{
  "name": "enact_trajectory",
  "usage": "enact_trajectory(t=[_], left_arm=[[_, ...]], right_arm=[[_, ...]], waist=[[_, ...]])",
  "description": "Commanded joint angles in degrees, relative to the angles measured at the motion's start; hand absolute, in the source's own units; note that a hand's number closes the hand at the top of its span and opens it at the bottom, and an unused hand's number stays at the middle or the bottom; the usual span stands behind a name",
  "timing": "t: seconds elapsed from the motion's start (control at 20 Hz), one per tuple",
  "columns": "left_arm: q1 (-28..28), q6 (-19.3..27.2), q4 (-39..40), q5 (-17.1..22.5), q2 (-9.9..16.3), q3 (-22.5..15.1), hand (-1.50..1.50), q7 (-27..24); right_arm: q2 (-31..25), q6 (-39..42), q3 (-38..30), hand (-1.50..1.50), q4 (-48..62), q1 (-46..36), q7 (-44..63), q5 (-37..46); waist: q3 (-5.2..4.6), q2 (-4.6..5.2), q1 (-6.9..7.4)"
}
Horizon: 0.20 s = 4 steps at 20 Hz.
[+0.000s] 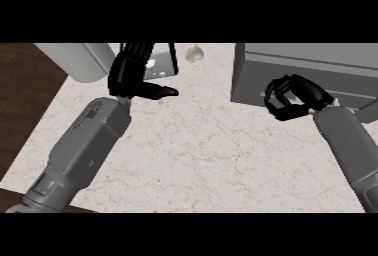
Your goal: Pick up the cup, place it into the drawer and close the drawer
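Observation:
A grey drawer unit (317, 67) stands at the counter's upper right, its grey front facing me. My right hand (295, 97) is against that front near its lower left part, fingers curled into a ring with nothing showing inside them. No cup shows plainly anywhere; whether one is inside the unit is hidden. My left hand (133, 75) is at the upper left, open, fingers straight and pointing away, thumb sticking out to the right, touching nothing.
A small pale lump (193, 53) lies at the counter's far edge. A black-framed grey panel (161, 64) sits behind the left hand's fingers. A light grey cylinder (77, 59) lies at the upper left. Dark wood floor (22, 95) borders the marble counter (207, 150) on the left.

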Motion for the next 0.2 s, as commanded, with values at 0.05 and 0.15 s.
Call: enact_trajectory(t=[0.05,0.15], left_arm=[[0.9,-1.2,-0.4,0.5,0.3,0.0,-1.50,0.7],[1.4,-1.8,-1.2,0.4,0.5,-0.3,-1.50,0.5]], right_arm=[[-7.0,-6.4,-4.9,1.50,1.4,-9.8,4.4,0.4],[-6.9,-5.5,-5.3,1.50,1.0,-9.7,5.0,-0.4]], waist=[[-0.83,1.00,1.87],[-0.85,0.70,2.60]])
